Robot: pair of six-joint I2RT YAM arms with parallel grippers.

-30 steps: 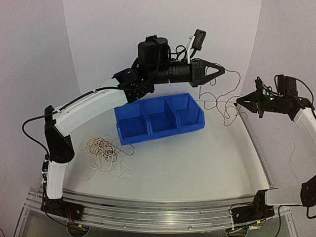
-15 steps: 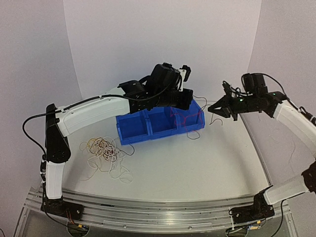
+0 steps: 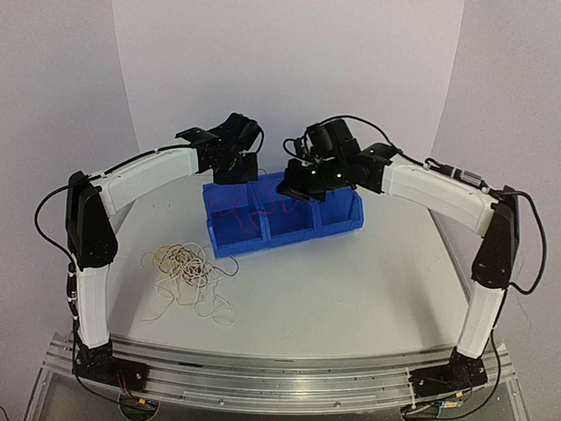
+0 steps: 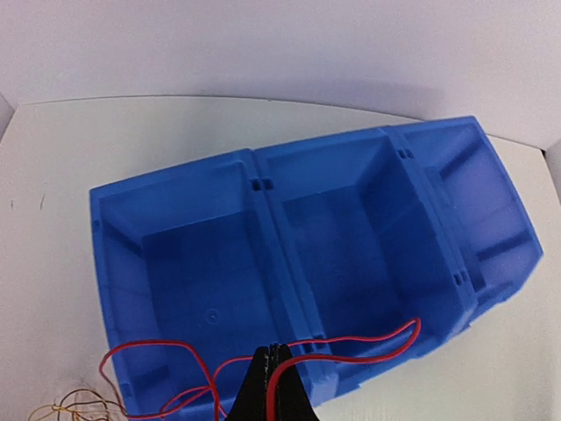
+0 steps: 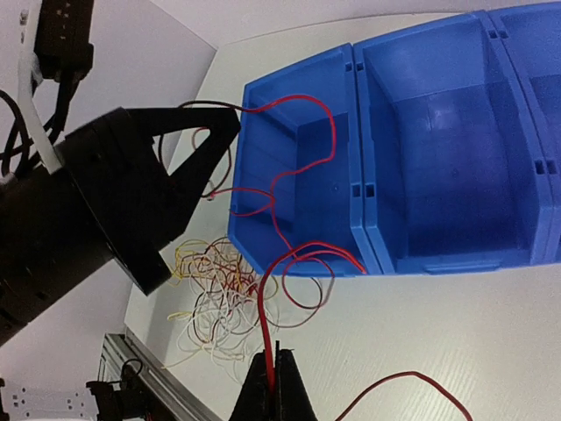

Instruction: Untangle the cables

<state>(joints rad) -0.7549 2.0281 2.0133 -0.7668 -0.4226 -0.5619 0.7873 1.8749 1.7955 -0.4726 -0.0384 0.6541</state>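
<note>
A dark red cable [image 3: 235, 210] runs between both grippers and drapes over the left and middle compartments of the blue bin [image 3: 289, 235]. My left gripper [image 3: 231, 174] hangs over the bin's left end, shut on the red cable [image 4: 368, 337]; its tips [image 4: 274, 353] meet on the wire. My right gripper [image 3: 292, 188] is over the bin's middle, shut on the same red cable [image 5: 302, 132] at its tips [image 5: 274, 358]. The remaining cables, white, red and yellow-orange, lie in a tangle [image 3: 184, 267] on the table left of the bin, also shown in the right wrist view [image 5: 223, 298].
The blue bin [image 4: 166, 173] has three compartments, with only the red wire over them. In the right wrist view the left gripper [image 5: 230, 119] sits close beside the bin's left corner [image 5: 298, 66]. The white table's curved back wall is just behind the bin.
Both grippers swung left and down from the air right of the bin to just above it. The red cable, stretched in the air before, now drapes over the bin.
</note>
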